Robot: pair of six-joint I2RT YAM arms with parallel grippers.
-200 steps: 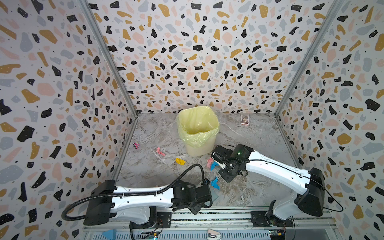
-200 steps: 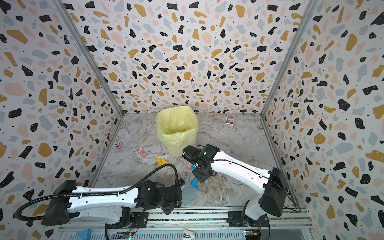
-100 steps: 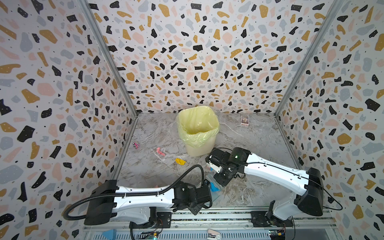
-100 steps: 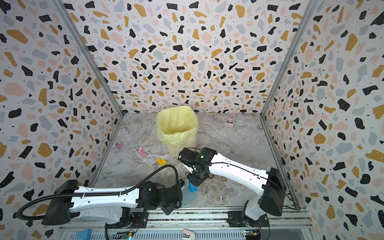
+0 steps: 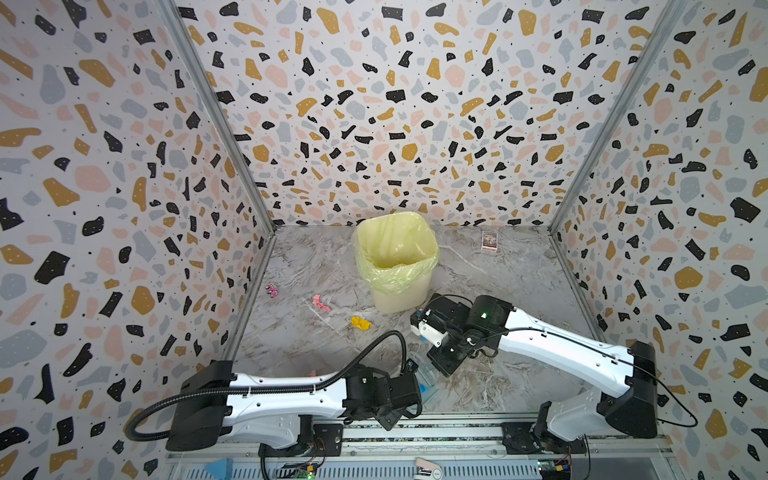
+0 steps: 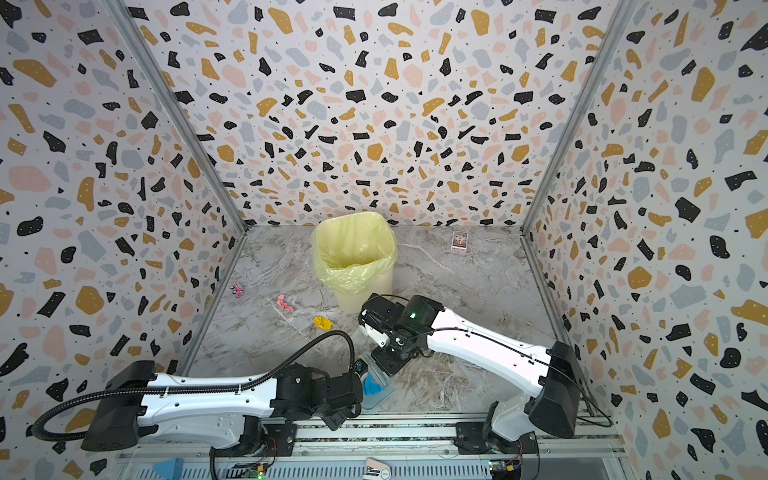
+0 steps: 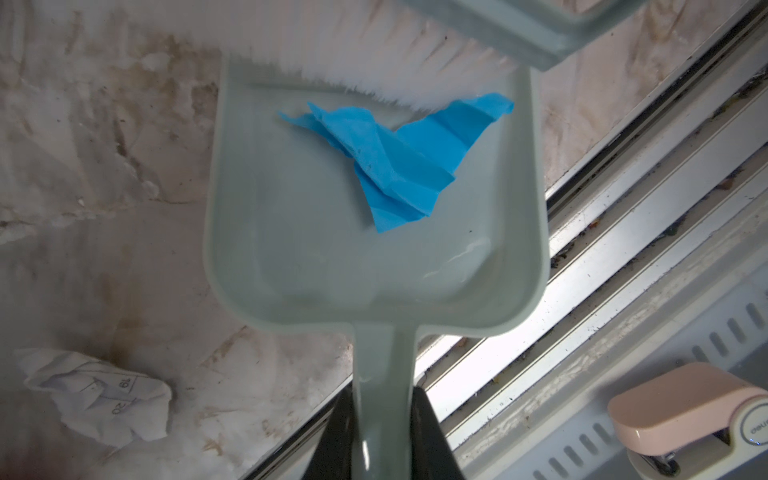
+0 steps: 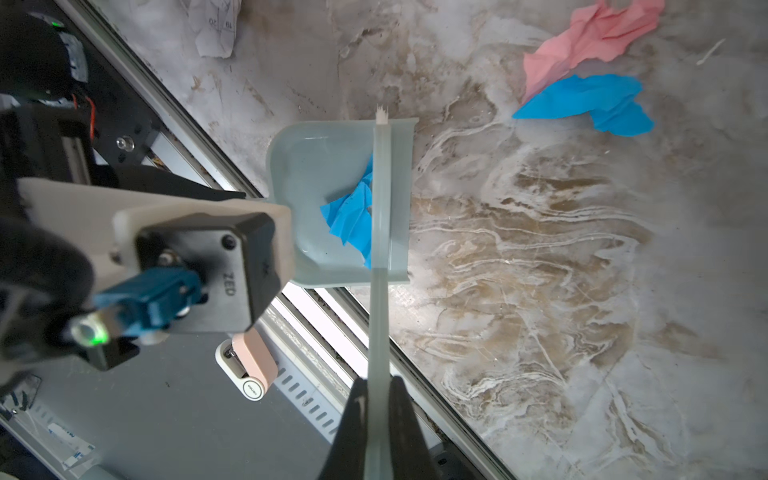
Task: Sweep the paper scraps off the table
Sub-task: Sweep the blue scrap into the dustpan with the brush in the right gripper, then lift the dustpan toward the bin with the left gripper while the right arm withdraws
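Left tool [image 7: 384, 419] pinches the dustpan [image 7: 374, 266] on the counter [image 7: 104, 208] so the right tool's [image 8: 378, 411] pinched brush [image 8: 381, 199] traps the blue scrap [image 7: 395, 166].

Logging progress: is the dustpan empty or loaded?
Loaded: one crumpled blue scrap lies inside the dustpan, with the brush bristles at its open edge.

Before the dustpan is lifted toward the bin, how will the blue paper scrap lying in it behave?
The blue scrap is thin, creased paper, so probably light and easily blown or shaken off. It lies near the open lip of the dustpan, whose floor looks smooth and glossy, so it may slide out if tipped forward.
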